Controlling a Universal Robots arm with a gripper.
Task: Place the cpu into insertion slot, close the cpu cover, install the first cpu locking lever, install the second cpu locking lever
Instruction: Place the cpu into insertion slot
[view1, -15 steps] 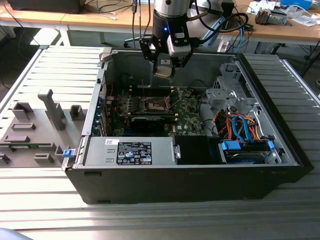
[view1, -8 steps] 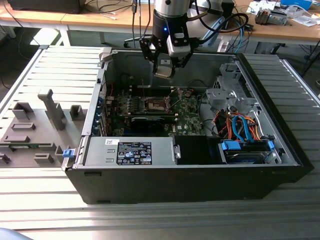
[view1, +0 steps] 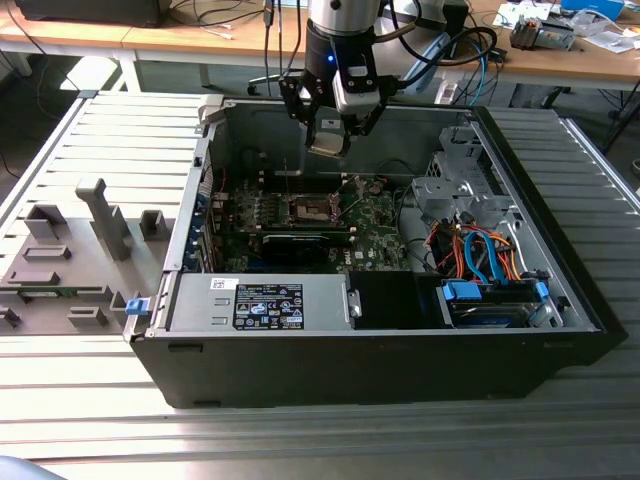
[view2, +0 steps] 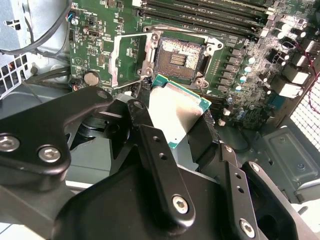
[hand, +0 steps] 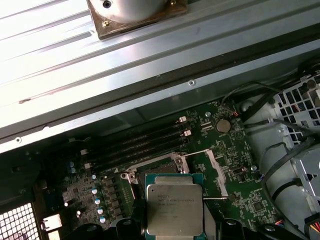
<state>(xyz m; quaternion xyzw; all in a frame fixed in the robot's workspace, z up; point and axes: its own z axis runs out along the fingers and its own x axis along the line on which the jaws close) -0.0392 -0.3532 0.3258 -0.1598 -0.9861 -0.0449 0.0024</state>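
1. The arm comes straight down from above into the open computer case (view1: 300, 350), which sits on the ridged metal tabletop (view1: 100, 420).
2. The tool (view1: 328, 138) is clamped on the cpu (view1: 328, 146); in the second wrist view its black fingers (view2: 155, 150) pinch opposite edges of the chip.
3. The cpu hangs slightly tilted in the air over the green board, near the insertion slot (view2: 176, 59) but clear of it.
4. The cpu cover (view2: 116, 62) stands swung open beside the slot.
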